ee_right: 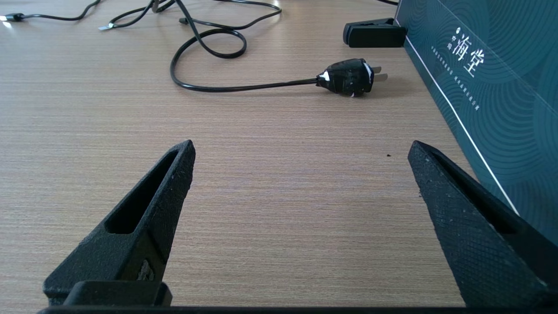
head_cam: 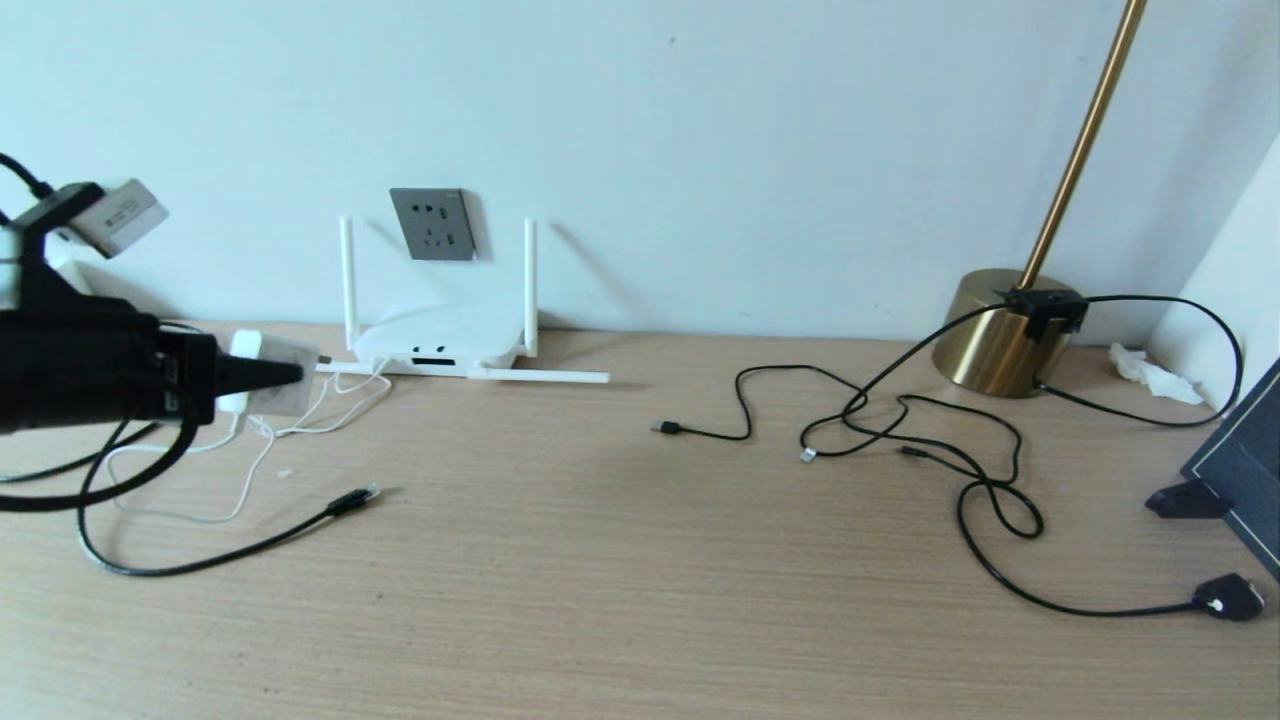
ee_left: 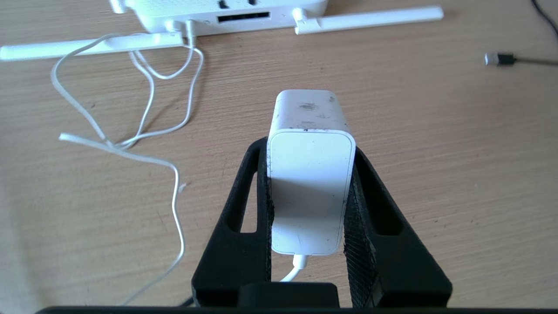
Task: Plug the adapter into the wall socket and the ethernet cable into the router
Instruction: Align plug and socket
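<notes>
Left end effector (ee_left: 310,174) is clenched on the adapter (ee_left: 310,174), one black finger pressed to each side, holding it off the desk (head_cam: 640,600) near the left end, short of the back edge. Its thin white cord (ee_left: 148,113) trails from the rear of the adapter in loose loops across the desk and runs to the router (head_cam: 440,345), which sits against the back edge directly under the wall socket (head_cam: 432,223). Prongs are barely visible here, so I cannot tell how they are turned relative to the socket holes; a wrong roll at the wall would mean the plug stubs against the plate instead of seating. The grip covers most of the body, but a push against the plate could still pivot or slide the adapter between the fingers. The approach passes over the router and between its upright antennas (head_cam: 530,285); a low path could knock one or shove the router. The cord could tighten or snag on the flat-lying antenna (ee_left: 366,17) and drag the router. Ethernet cable (head_cam: 230,550) lies near the front-left of the desk, its plug (head_cam: 352,498) free and not inserted; it loops close under the left arm, where it might get caught. Right end effector (ee_right: 301,174) is spread wide, holding nothing, low over the right end of the desk.
</notes>
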{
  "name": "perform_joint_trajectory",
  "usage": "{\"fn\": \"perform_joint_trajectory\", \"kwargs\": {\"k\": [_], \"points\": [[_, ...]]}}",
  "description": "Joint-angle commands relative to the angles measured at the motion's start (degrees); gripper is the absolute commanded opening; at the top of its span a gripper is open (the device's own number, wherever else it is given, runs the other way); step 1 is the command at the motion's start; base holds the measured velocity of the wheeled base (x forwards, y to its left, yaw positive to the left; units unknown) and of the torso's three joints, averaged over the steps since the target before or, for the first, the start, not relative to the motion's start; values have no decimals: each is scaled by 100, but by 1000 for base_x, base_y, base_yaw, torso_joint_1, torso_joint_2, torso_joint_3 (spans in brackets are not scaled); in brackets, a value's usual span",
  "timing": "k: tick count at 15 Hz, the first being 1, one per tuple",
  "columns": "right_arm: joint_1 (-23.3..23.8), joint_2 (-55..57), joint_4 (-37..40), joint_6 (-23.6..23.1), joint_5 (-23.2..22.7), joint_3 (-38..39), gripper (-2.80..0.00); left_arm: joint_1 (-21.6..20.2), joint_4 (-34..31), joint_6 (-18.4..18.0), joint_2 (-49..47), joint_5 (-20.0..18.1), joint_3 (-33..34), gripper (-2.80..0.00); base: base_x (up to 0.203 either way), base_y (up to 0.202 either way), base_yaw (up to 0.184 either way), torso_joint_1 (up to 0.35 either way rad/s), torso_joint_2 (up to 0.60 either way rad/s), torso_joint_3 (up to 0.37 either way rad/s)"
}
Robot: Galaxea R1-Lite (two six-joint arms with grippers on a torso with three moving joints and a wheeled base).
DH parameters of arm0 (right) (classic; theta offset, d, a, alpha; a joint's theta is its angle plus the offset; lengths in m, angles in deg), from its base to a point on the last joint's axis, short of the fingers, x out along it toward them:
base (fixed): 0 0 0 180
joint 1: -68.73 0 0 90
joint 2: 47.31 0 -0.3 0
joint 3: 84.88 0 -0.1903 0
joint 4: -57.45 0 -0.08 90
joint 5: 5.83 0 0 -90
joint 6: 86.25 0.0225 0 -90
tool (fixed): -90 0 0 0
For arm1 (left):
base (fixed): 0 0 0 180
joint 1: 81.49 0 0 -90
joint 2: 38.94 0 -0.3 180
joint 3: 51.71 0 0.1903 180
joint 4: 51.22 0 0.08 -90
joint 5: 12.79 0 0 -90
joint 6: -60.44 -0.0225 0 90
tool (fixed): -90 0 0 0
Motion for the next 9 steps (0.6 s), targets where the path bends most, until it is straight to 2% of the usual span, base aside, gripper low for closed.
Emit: {"fn": "perform_joint_trajectory", "kwargs": {"k": [1, 2, 4, 5, 7, 9], "points": [[-6, -2, 0, 3, 0, 62, 0, 35, 447, 177, 821, 96, 730, -280, 0, 0, 0, 0, 0, 0], [0, -2, 0, 3, 0, 62, 0, 75, 553, 220, 1104, 102, 1086, -280, 0, 0, 0, 0, 0, 0], [2, -2, 0, 3, 0, 62, 0, 421, 756, 431, 1378, 115, 1608, -280, 0, 0, 0, 0, 0, 0], [-6, -2, 0, 3, 0, 62, 0, 470, 921, 582, 1411, 128, 1738, -280, 0, 0, 0, 0, 0, 0], [2, -2, 0, 3, 0, 62, 0, 479, 1210, 649, 1447, 206, 1850, -280, 0, 0, 0, 0, 0, 0], [-5, -2, 0, 3, 0, 70, 0, 473, 1227, 850, 1482, 351, 1880, -280, 0, 0, 0, 0, 0, 0]]}}
